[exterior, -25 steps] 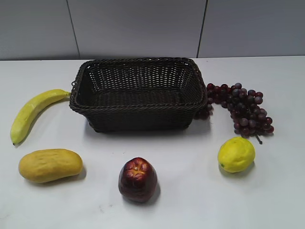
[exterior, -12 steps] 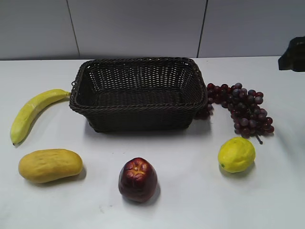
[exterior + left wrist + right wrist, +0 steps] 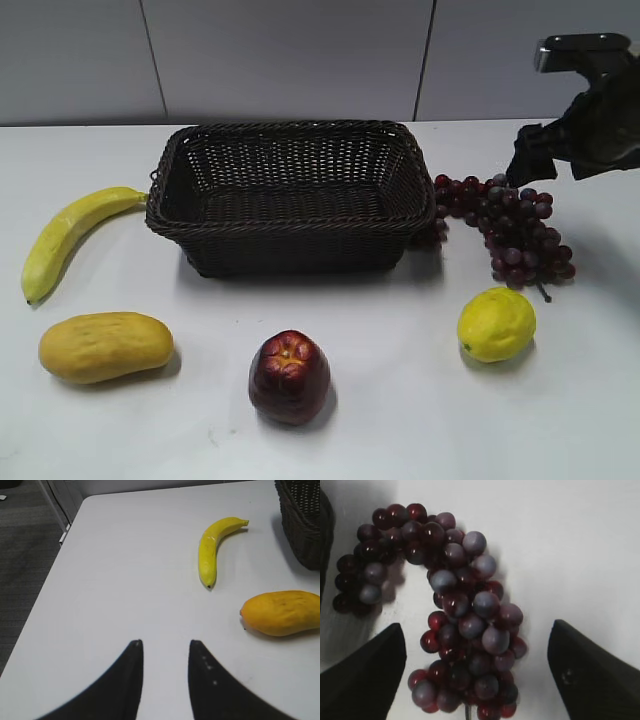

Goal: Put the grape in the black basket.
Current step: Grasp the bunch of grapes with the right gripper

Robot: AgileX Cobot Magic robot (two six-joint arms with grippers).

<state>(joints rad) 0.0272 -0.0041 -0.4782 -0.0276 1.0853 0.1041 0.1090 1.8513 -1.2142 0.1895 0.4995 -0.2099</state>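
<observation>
The grape bunch [image 3: 505, 228], dark red-purple, lies on the white table just right of the black basket [image 3: 290, 232], touching its right end. In the right wrist view the grape bunch [image 3: 460, 615] lies between my right gripper's fingers [image 3: 477, 632], which are wide open and clear of it on both sides. In the exterior view my right gripper [image 3: 545, 150] hangs above the bunch's far right end. My left gripper [image 3: 165, 642] is open and empty over bare table, out of the exterior view. The basket is empty.
A banana [image 3: 65, 235] and a mango [image 3: 105, 345] lie left of the basket; they also show in the left wrist view as banana [image 3: 212, 550] and mango [image 3: 282, 612]. A dark red apple [image 3: 289, 376] and a lemon [image 3: 496, 323] lie in front.
My right arm has come in from the upper right and moved left and down over the grape bunch. The fruits and the basket have not moved.
</observation>
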